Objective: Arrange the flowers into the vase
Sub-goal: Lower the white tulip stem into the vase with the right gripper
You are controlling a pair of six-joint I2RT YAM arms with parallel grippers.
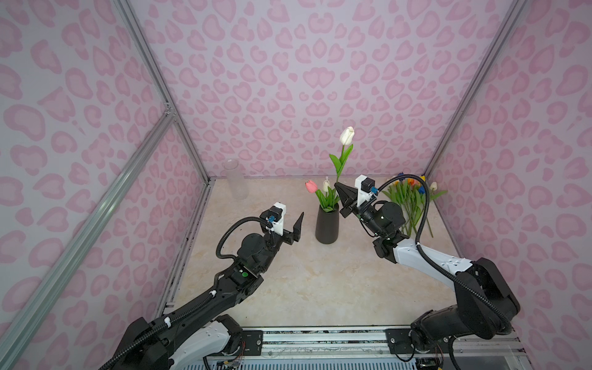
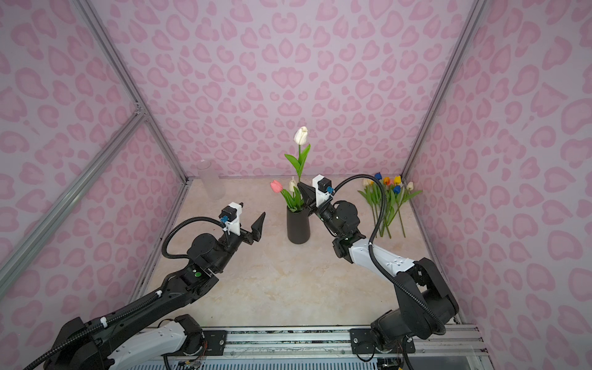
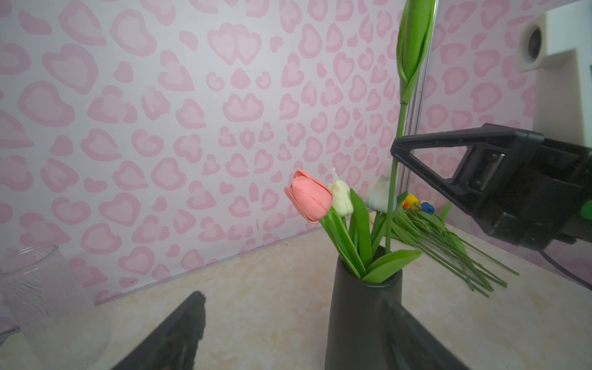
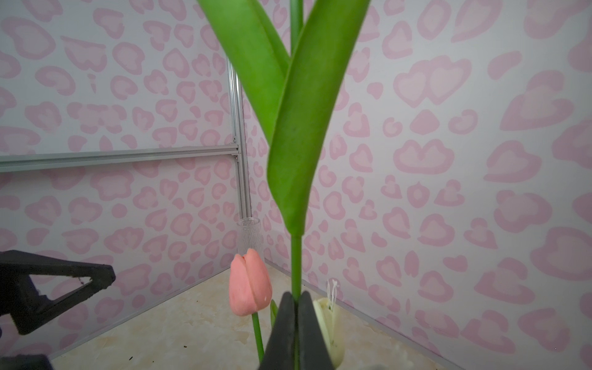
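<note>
Pinching the thin green stem of the white tulip (image 1: 347, 135) with the right fingers (image 1: 341, 192), shut tight on it just below the two long leaves. From the right wrist, both black tips pressed together with only the stem between them. Holding that flower upright, head high above everything else, directly over the black vase (image 1: 326, 226). From the left wrist, lower end of the stem down at the vase mouth; cannot tell whether inside it or just behind the rim.

Upright near the middle of the desk (image 1: 320, 288), somewhat toward its far edge: the black vase. Standing in it, a pink tulip (image 1: 311, 186) and a cream tulip (image 1: 326, 185), side by side, leaves spilling over the rim, heads leaning toward the left edge.

Nothing in the left fingers (image 1: 300, 225): spread wide, raised off the desk just left of the vase, near it but not touching.

Lying flat in the far right corner of the desk, well apart from the black vase: the loose flowers (image 1: 408, 198), one overlapping bunch, orange, yellow, blue and cream heads toward the far edge, stems pointing toward the near edge.

Upright in the far left corner: a clear glass vase (image 1: 236, 179), close to the back wall.
</note>
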